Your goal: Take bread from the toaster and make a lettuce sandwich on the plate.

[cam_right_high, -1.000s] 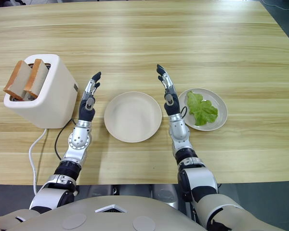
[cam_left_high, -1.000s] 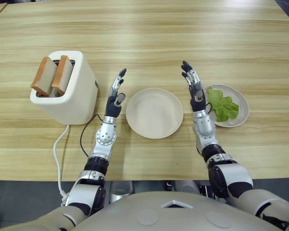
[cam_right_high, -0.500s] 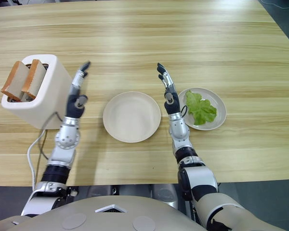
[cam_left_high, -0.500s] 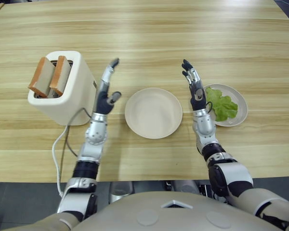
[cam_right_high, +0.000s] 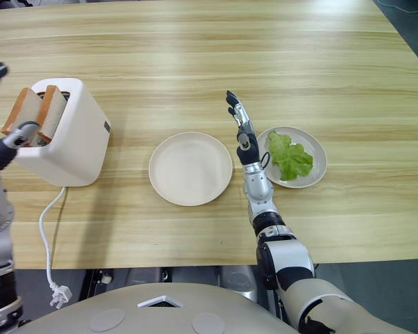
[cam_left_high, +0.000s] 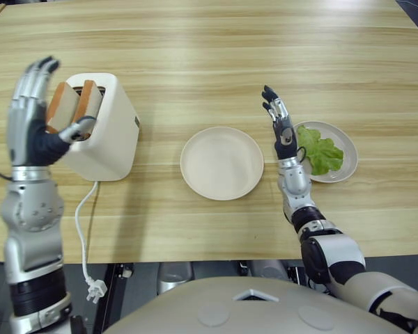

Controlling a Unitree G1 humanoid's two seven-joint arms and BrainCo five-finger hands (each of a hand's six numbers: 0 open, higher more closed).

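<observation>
A cream toaster (cam_left_high: 104, 132) stands at the left of the table with two slices of bread (cam_left_high: 75, 106) sticking up from its slots. My left hand (cam_left_high: 33, 111) is raised just left of the toaster, open, palm facing the bread, thumb close to the near slice. An empty cream plate (cam_left_high: 221, 163) lies in the middle. To its right a smaller plate (cam_left_high: 343, 170) carries a lettuce leaf (cam_left_high: 319, 150). My right hand (cam_left_high: 281, 124) stands open between the two plates, fingers pointing away, holding nothing.
The toaster's white cable (cam_left_high: 82, 229) runs over the table's front edge, its plug (cam_left_high: 95, 292) hanging below. The wooden table (cam_left_high: 216, 49) stretches bare behind the plates and toaster.
My left hand has swung from the toaster's right side, near the empty plate, up and over to the toaster's left side. The right hand has stayed put.
</observation>
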